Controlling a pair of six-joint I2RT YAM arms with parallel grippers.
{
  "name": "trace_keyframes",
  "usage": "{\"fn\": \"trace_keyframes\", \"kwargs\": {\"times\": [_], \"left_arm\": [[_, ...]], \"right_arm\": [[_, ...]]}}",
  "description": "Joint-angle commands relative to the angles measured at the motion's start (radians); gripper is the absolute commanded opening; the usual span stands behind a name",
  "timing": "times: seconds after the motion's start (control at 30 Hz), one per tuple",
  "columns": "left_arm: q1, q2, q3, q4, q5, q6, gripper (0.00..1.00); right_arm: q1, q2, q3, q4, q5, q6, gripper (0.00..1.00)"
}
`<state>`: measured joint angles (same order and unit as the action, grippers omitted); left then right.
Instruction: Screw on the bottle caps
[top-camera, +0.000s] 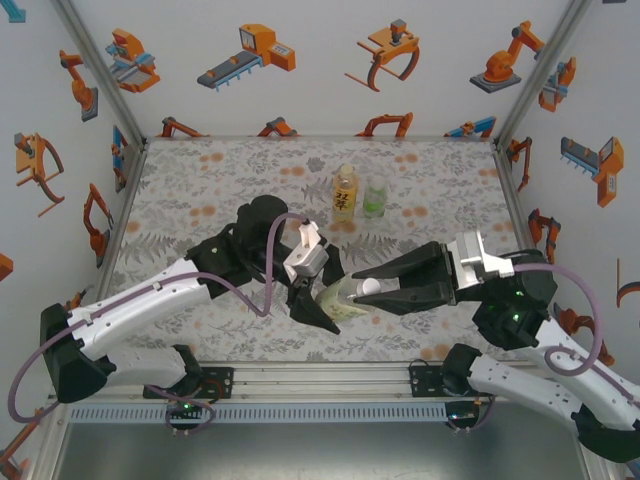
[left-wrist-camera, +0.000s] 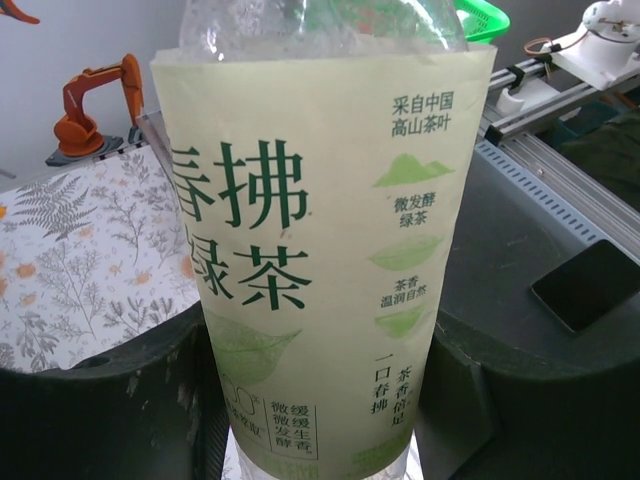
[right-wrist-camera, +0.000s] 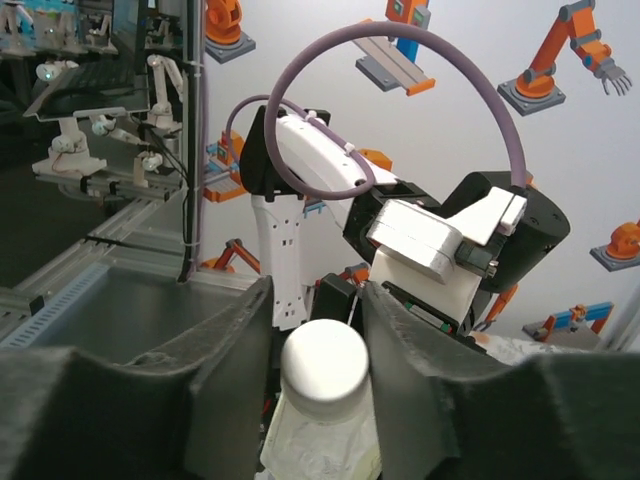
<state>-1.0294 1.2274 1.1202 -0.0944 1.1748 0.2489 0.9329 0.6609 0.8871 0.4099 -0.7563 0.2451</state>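
Capping: green-labelled clear plastic bottle (left-wrist-camera: 320, 250) is clamped by left gripper (top-camera: 320, 303), white round cap (right-wrist-camera: 322, 368) pinched by right gripper (right-wrist-camera: 318, 330); twisting seems needed next.

A robotics lab test cell: an aluminium-profile frame (top-camera: 101, 68) around white walls (top-camera: 320, 100) printed with orange robot-arm drawings (top-camera: 507, 58), a floral tabletop (top-camera: 200, 190), and other small bench-mounted arms (right-wrist-camera: 70, 150) beyond the enclosure

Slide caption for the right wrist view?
Right pincer closed on the white cap atop the bottle, left arm behind.
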Motion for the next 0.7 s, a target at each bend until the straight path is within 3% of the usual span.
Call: {"fn": "trace_keyframes", "kwargs": {"times": [0.0, 0.13, 0.3, 0.53, 0.6, 0.67], "left_arm": [[-0.004, -0.003, 0.029, 0.003, 0.022, 0.037, 0.0], [-0.004, -0.022, 0.024, -0.021, -0.076, 0.055, 0.0], [-0.003, -0.061, -0.001, -0.036, -0.362, 0.052, 0.0], [-0.003, -0.056, -0.005, -0.022, -0.752, 0.003, 0.0], [-0.003, -0.042, 0.01, -0.04, -0.879, -0.014, 0.0], [-0.003, -0.039, 0.018, -0.051, -0.998, -0.031, 0.0]], "right_arm": [[0.004, 0.003, 0.002, 0.012, -0.026, 0.006, 0.15], [0.005, -0.005, 0.013, -0.091, 0.048, -0.04, 0.01], [0.005, -0.016, 0.019, -0.249, 0.311, -0.071, 0.0], [0.006, 0.036, 0.012, -0.334, 0.771, 0.12, 0.0], [0.006, 0.06, 0.017, -0.381, 0.954, 0.234, 0.0], [0.006, 0.092, 0.027, -0.411, 1.057, 0.322, 0.0]]}}
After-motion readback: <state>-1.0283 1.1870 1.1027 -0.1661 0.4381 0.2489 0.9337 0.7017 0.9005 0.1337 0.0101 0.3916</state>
